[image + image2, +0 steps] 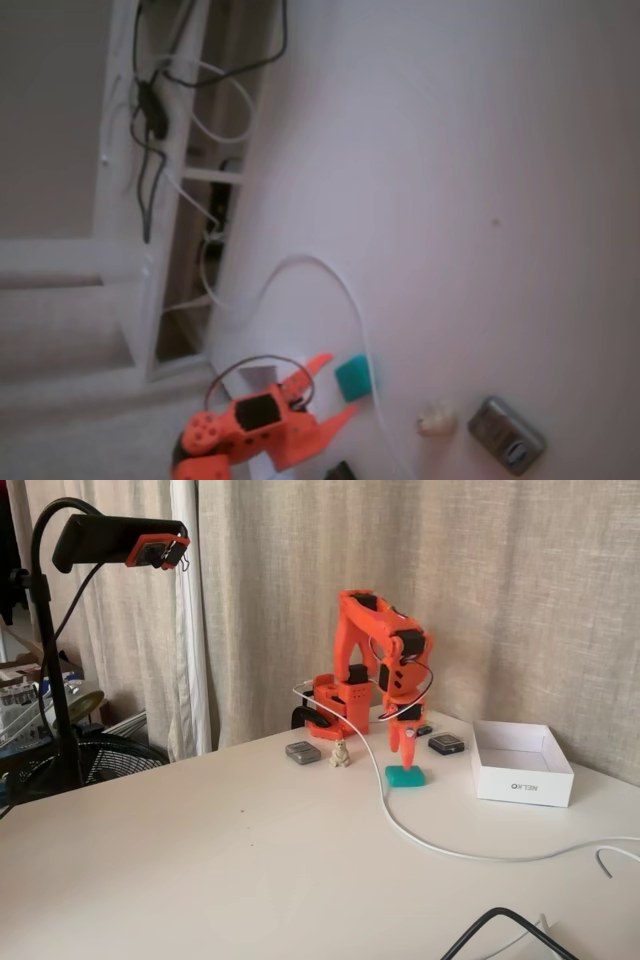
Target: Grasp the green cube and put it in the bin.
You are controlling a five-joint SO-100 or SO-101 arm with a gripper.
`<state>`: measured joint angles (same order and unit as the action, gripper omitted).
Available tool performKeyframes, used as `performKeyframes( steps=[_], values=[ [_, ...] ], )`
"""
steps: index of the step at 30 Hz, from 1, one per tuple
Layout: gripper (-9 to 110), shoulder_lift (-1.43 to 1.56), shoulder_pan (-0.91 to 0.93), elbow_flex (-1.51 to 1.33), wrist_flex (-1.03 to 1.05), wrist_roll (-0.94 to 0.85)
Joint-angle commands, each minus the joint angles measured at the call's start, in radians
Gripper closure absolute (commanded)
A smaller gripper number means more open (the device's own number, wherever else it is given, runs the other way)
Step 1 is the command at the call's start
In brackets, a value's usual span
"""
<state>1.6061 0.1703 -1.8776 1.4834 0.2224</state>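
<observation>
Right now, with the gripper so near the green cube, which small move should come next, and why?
Probably lower the gripper a little over the green cube. In a fixed view its two orange fingers are spread, with the cube at their tips; in the other the gripper stands just above the cube on the table. The bin is beside it, empty so far.

Bright orange plastic arm (375, 670) with black servo blocks, thin looping black cable, pointed end effector (404, 748).

Bare table (200, 860) between green cube (405, 776), bin (523, 776)
</observation>
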Motion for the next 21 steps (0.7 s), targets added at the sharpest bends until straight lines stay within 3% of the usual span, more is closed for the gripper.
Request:
performKeyframes(
  steps=[1, 11, 21],
  values=[
    [73, -0.009, 0.014, -0.003, 0.002, -0.015],
    [64, -0.071, 0.043, 0.014, -0.067, -0.089],
    [65, -0.15, 0.026, 0.008, -0.11, -0.129]
  ],
)
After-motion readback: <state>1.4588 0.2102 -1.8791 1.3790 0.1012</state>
